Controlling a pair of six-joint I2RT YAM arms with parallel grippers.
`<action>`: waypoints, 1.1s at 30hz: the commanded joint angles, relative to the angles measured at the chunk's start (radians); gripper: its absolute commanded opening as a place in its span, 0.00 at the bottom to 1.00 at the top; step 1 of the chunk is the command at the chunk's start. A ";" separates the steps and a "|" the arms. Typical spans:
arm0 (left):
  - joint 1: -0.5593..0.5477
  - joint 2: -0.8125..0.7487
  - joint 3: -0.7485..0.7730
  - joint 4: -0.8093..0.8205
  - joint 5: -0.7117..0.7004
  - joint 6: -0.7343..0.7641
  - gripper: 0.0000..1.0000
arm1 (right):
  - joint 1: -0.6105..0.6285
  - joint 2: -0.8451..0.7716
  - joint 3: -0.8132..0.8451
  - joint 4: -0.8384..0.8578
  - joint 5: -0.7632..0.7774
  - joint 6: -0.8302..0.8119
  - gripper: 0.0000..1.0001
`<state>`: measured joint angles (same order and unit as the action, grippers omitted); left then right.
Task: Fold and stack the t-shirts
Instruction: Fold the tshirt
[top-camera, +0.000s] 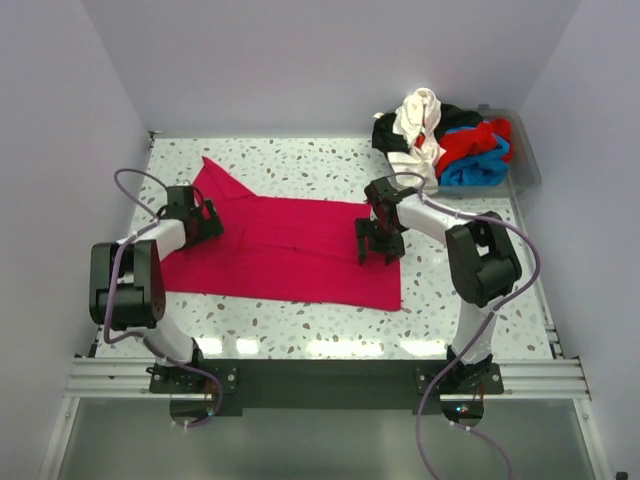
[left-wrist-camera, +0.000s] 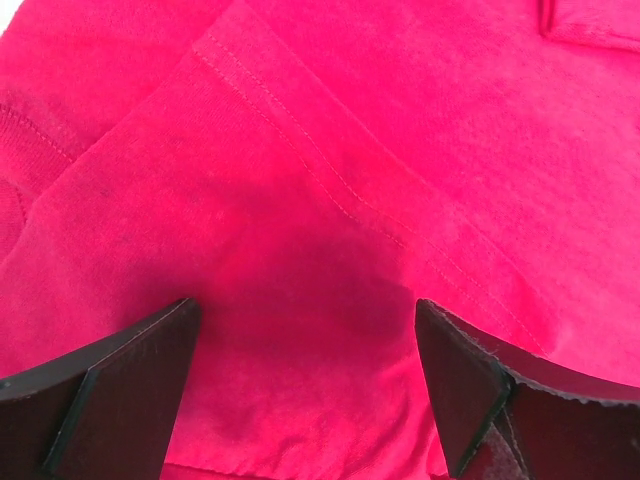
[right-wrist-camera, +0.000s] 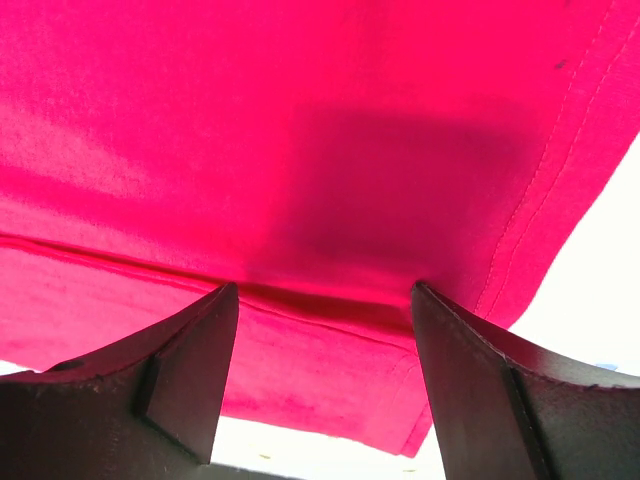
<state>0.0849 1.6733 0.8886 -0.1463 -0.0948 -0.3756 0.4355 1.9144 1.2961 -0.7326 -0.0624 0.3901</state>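
Aluminium rails (top-camera: 540, 378) and a black base plate (top-camera: 320, 385) carry both arm bases at the near edge. Beyond them lies the speckled white worktop (top-camera: 300, 325), glossy with glare along its front. A crimson-pink t-shirt (top-camera: 290, 250) is spread flat across its middle, one sleeve pointing toward the far left. The left claw (top-camera: 205, 222) stands wide over the shirt's left part, nothing between its fingers (left-wrist-camera: 120, 390); the right claw (top-camera: 378, 250) is likewise spread, empty, above the right hem. At the far right corner a clear grey bin (top-camera: 525, 165) holds crumpled cream, black, red and blue t-shirts (top-camera: 440, 140). Plain pale lilac walls (top-camera: 300, 60) close three sides.
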 joint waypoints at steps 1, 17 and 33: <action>0.023 -0.027 -0.086 -0.209 -0.079 -0.042 0.95 | 0.006 -0.020 -0.067 -0.105 -0.042 0.042 0.73; 0.024 -0.049 0.312 -0.317 0.012 -0.083 1.00 | 0.002 -0.066 0.241 -0.254 0.042 0.001 0.74; 0.090 0.358 0.815 -0.254 0.162 -0.094 0.98 | -0.136 0.149 0.425 0.025 0.125 -0.046 0.63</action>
<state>0.1646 2.0094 1.6283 -0.4358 0.0093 -0.4549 0.2966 2.0396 1.7016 -0.8017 0.0181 0.3634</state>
